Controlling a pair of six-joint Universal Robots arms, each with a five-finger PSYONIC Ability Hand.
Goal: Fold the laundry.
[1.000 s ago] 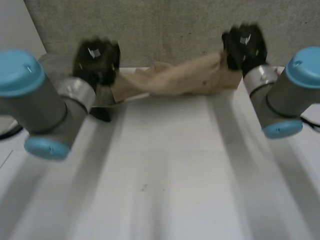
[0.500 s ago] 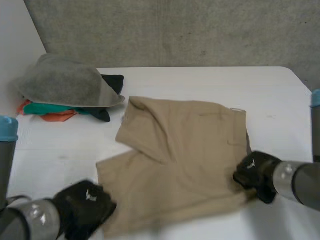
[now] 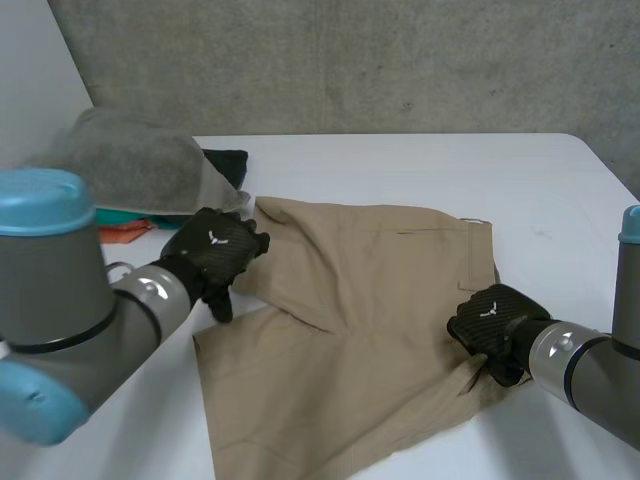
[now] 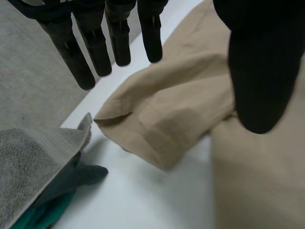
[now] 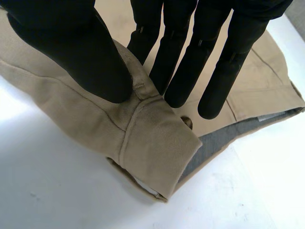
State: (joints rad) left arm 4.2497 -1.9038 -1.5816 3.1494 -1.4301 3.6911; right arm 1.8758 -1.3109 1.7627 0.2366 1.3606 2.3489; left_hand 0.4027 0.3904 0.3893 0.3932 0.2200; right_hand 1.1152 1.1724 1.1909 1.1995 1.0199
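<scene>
Shorts (image 3: 370, 300) in khaki twill lie spread on the near half of the white table (image 3: 400, 165). The waistband is toward the robot's right and the legs run toward its left. The far leg is folded back over the garment, so its hem (image 4: 143, 119) forms a loose flap near the far left corner.

The right hand (image 3: 488, 318) is on the waistband end of the shorts, at the right edge. In the right wrist view its thumb (image 5: 71, 47) presses on the band by a belt loop. Its straight fingers (image 5: 181, 62) stand on the other side of the raised fold, so the cloth (image 5: 147, 138) is pinched between them. Just past the fingertips the grey inner lining shows at the turned-up corner.

The left hand (image 3: 215, 255) hovers over the folded leg at the garment's far left corner. In the left wrist view its fingers (image 4: 119, 38) are straight and spread above the hem, with the thumb apart from them, and it grasps nothing.

Beyond the left hand, a pile of other laundry sits at the table's far left. A grey towel (image 3: 130, 160) lies on top of it. Under the towel are a dark garment (image 4: 71, 176), a green cloth (image 3: 130, 217) and an orange cloth (image 3: 125, 232). The towel's edge lies near the folded hem but apart from it. A concrete wall (image 3: 350, 60) stands behind the table.
</scene>
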